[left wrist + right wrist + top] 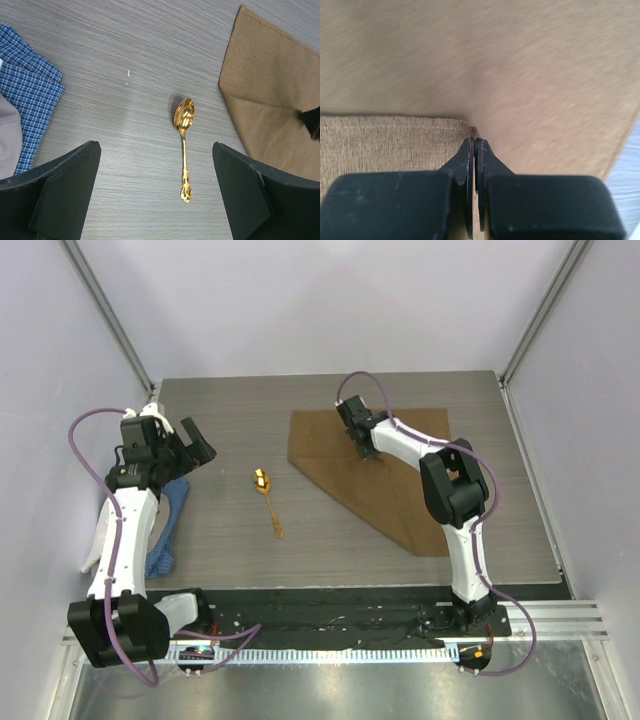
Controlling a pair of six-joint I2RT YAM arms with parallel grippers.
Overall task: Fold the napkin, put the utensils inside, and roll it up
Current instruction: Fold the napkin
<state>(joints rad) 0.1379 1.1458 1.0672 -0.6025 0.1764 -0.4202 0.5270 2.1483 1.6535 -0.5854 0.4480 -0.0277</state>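
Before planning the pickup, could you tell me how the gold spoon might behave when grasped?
The spoon looks like polished metal: probably stiff and slippery. Its thin handle lies flat on the table, so it may slide when nudged.

Napkin is laid on the table, right of centre, toward the far side. Spoon is set left of it, apart, handle toward the near edge. Second cloth is found at the left edge.

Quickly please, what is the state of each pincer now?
Left pincer: open, holding nothing.
Right pincer: closed on an edge of the napkin.
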